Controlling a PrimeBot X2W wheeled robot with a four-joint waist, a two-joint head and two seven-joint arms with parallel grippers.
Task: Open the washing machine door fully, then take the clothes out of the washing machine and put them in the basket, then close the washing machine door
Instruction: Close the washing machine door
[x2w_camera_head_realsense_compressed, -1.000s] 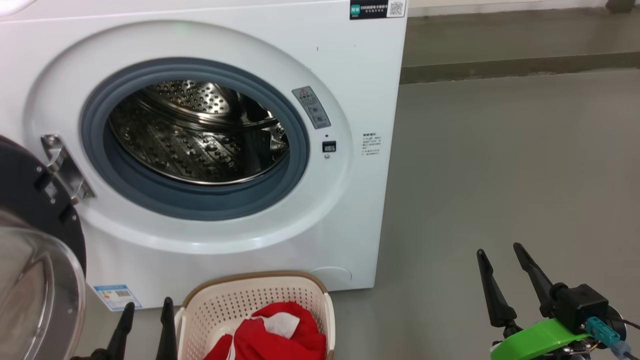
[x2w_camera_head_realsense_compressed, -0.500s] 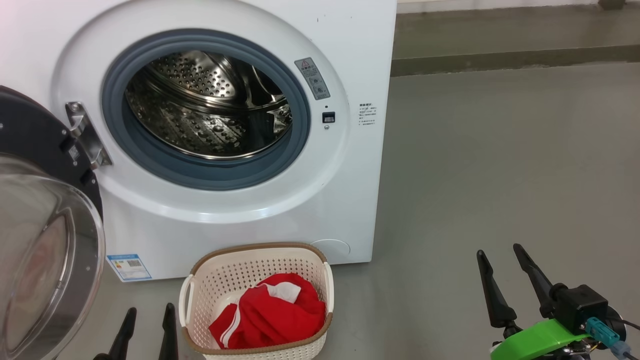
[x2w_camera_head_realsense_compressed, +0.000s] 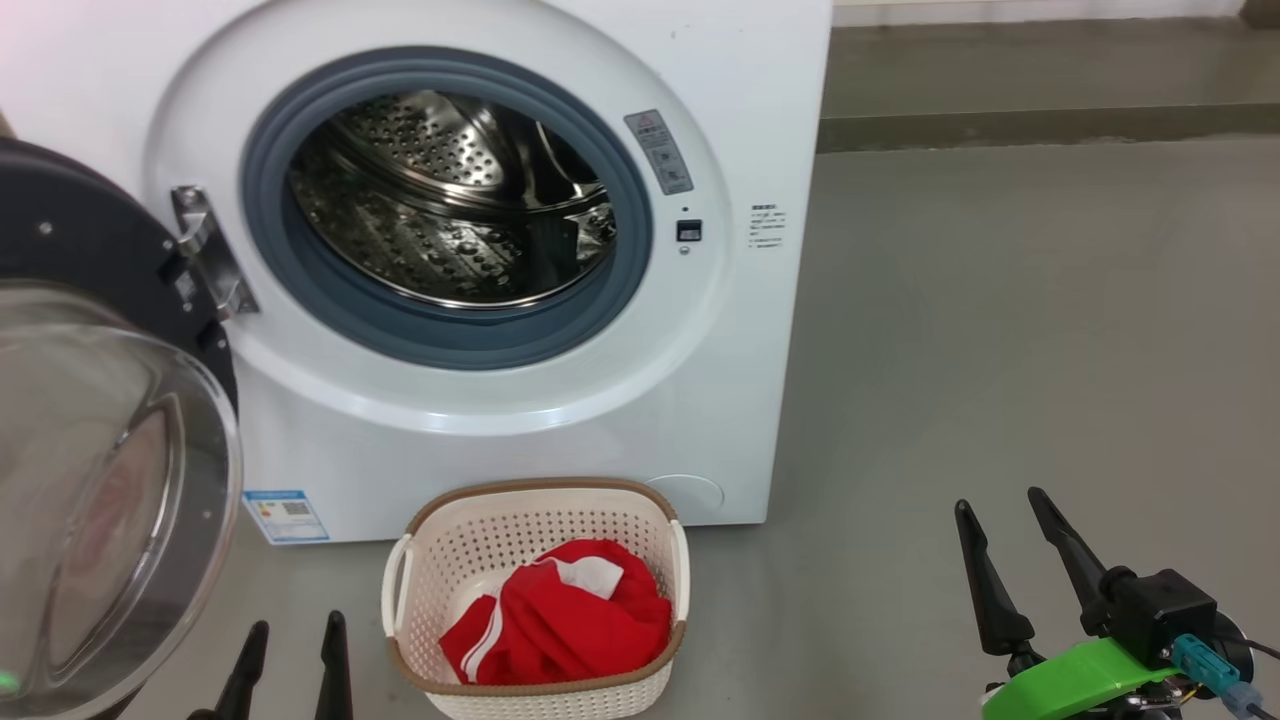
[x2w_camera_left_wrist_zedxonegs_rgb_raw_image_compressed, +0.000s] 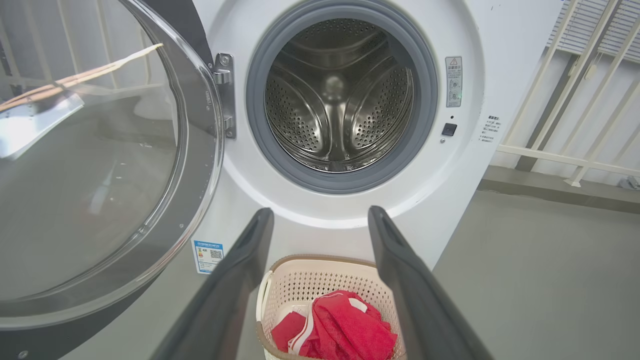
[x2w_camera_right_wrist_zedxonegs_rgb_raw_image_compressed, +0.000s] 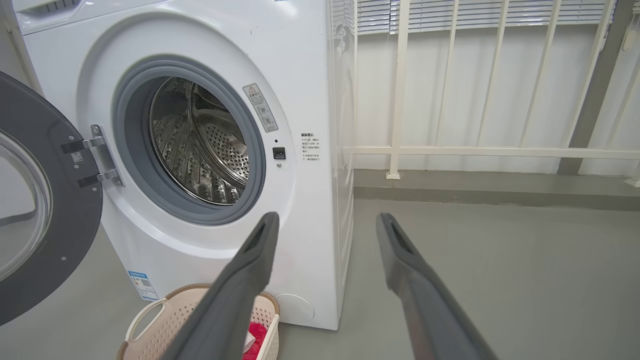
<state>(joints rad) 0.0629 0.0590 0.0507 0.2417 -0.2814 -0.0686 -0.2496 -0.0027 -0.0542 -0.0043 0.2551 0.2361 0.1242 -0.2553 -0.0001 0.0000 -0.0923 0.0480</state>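
The white washing machine (x2w_camera_head_realsense_compressed: 500, 420) stands in front of me, and its steel drum (x2w_camera_head_realsense_compressed: 450, 200) holds nothing that I can see. Its door (x2w_camera_head_realsense_compressed: 90, 450), black-rimmed with a glass bowl, hangs wide open on the left (x2w_camera_left_wrist_zedxonegs_rgb_raw_image_compressed: 90, 165) (x2w_camera_right_wrist_zedxonegs_rgb_raw_image_compressed: 45, 200). On the floor before the machine sits the cream basket (x2w_camera_head_realsense_compressed: 535, 600) with the red clothes (x2w_camera_head_realsense_compressed: 560, 625) inside (x2w_camera_left_wrist_zedxonegs_rgb_raw_image_compressed: 340, 330). My left gripper (x2w_camera_head_realsense_compressed: 292, 628) is open at the lower left, just left of the basket, holding nothing. My right gripper (x2w_camera_head_realsense_compressed: 1000, 500) is open at the lower right over bare floor, well apart from the basket.
Grey floor (x2w_camera_head_realsense_compressed: 1000, 320) stretches to the right of the machine. A low step (x2w_camera_head_realsense_compressed: 1040, 125) runs along the back, with a white railing (x2w_camera_right_wrist_zedxonegs_rgb_raw_image_compressed: 450, 150) and wall behind it.
The head camera has shifted: the machine, door and basket sit higher and further right in the picture, and the whole basket shows. Both grippers stay open in the same spots.
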